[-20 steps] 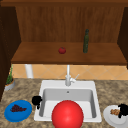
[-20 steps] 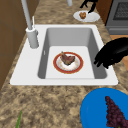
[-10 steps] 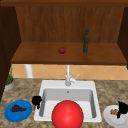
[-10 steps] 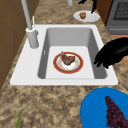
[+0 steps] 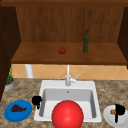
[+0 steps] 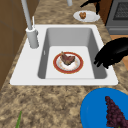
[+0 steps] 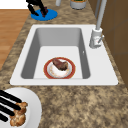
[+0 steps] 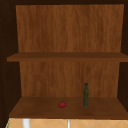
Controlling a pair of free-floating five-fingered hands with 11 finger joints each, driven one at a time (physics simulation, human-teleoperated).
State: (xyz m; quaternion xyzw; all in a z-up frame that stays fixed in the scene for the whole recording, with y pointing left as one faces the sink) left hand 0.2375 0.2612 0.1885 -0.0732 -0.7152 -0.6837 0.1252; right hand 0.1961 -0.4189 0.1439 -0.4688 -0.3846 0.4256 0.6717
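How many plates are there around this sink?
3: a blue plate with grapes left of the sink, a white plate with food on the right, and a red-rimmed plate in the basin.

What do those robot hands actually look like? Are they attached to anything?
Both are plain matte black, shaped like human hands with slim, separate fingers. The left robot hand and the right robot hand float free: no arm, sleeve, wrist cuff or cable joins them. No markings, logos or coloured parts show on them; in the left side view the left robot hand reads as a smooth dark silhouette.
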